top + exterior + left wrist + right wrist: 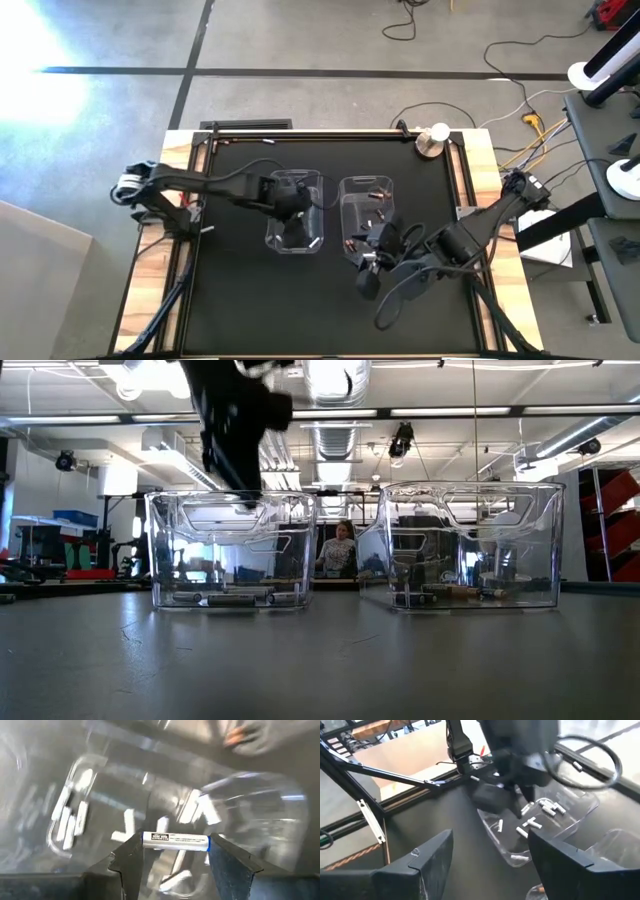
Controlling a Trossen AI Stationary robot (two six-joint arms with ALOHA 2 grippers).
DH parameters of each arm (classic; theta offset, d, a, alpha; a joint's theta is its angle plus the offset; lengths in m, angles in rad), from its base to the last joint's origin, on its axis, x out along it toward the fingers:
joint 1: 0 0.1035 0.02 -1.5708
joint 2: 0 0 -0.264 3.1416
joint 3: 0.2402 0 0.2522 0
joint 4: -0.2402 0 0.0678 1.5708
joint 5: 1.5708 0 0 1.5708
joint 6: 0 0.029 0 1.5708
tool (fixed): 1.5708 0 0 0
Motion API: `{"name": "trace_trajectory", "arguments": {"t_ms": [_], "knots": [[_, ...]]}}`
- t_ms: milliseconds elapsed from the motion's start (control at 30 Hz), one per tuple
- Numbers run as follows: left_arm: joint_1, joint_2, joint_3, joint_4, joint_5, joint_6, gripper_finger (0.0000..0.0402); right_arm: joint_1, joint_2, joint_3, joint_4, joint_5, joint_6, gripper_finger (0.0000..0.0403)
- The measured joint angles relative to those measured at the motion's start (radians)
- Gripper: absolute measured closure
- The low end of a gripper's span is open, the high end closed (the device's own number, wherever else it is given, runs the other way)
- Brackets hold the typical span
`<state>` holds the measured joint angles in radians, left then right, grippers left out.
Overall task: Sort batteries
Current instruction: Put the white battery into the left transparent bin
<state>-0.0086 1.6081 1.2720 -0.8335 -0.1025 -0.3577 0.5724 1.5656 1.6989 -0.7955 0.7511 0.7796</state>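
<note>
Left edge of black table: wooden border strip, with left arm base mounted beside it. Left arm reaching rightward across the mat, left gripper poised over left clear bin. In left wrist view, left gripper clamped on white battery, held crosswise between both fingertips, above the bin's opening. Loose white batteries lying flat on that bin's floor, clustered toward one end wall; more scattered nearer the middle. In low view, left bin upright on the table, batteries along its bottom, dark arm descending to its rim.

Narrow strip of bare mat separating the two bins; bins near each other but not touching. Broad open mat in front of both bins toward the table's near edge, and a band of open mat behind them up to the far rail.

Right clear bin upright, holding dark batteries with coppery ends on its floor. Right gripper at this bin's near corner, high over the mat; in right wrist view, right gripper parted wide with nothing between the fingers. Right arm extending back to its base at the table's right wooden edge.

Small round metallic object at the far right corner, well apart from both bins.
</note>
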Motion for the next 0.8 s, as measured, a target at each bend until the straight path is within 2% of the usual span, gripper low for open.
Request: {"name": "trace_trajectory", "arguments": {"t_ms": [167,233,400,500,600,800], "knots": [[0.045,0.029,-0.064,0.072,-0.013,-0.022,0.0223,0.003,0.001,0.0,0.025,-0.003,0.033,0.0148],[0.06,0.027,-0.086,0.093,-0.034,-0.092,0.0224,-0.003,0.0,0.0,0.024,-0.007,0.05,0.0147],[0.09,0.027,-0.173,0.121,-0.05,-0.264,0.0224,-0.058,-0.005,0.0,0.024,-0.15,0.119,0.0155],[0.096,0.028,-0.229,0.2,-0.046,-0.328,0.0223,-0.079,-0.005,0.0,0.024,-0.181,0.116,0.016],[0.098,0.028,-0.253,0.258,-0.046,-0.335,0.0223,-0.097,-0.005,0.0,0.024,-0.194,0.136,0.0164],[0.097,0.028,-0.27,0.248,-0.046,-0.291,0.0224,-0.13,-0.006,0.0,0.022,-0.378,0.266,0.0166]]}}
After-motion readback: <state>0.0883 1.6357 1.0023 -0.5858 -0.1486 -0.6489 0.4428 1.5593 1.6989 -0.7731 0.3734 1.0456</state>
